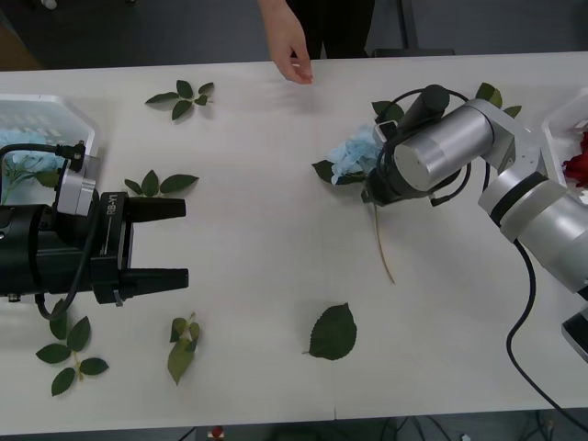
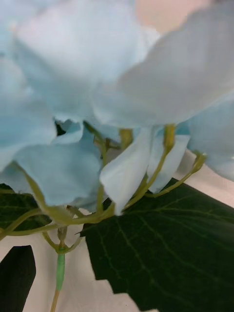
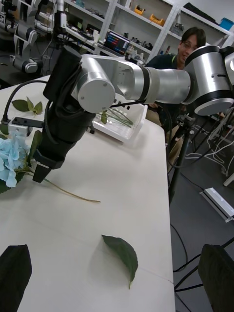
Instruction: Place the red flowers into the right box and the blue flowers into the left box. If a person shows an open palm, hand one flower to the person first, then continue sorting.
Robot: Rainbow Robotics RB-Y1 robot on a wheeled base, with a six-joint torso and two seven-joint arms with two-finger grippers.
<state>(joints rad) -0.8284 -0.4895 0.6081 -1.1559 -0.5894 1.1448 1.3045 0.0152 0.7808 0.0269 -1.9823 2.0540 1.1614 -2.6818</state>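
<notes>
- My right gripper (image 1: 371,195) is down on the table, right over a blue flower (image 1: 354,154); fingertips at the base of the cluster, where the thin stem (image 1: 382,241) leaves it and trails back toward me.
- From the right wrist cam the pale petals (image 2: 73,73) sit just ahead of the fingers w/ a broad green leaf (image 2: 165,239) under them. One dark fingertip (image 2: 17,278) shows at the corner, nothing between the fingers that I can see, so I read them as apart, not yet clamped.
- My left gripper (image 1: 154,242) hovers low over the table well apart from that flower, fingers spread, nothing held.
- Left box (image 1: 55,115) is just behind and beside my left wrist; another blue flower (image 1: 26,161) already lies in it, so part of the blue sort looks done.
- Right box (image 1: 559,129) is just past my right elbow; a red flower (image 1: 577,167) shows inside, so red sort has started. How many reds are in there I can't tell.
- A person's hand (image 1: 292,57) hangs over the far table edge, fingers curled down; doesn't read as an open palm to me.
- Left to do, by my judgement: close on this blue flower, get it across to the left box.
- Loose leaf sprigs (image 1: 184,96) lie around; not mine to sort.
</notes>
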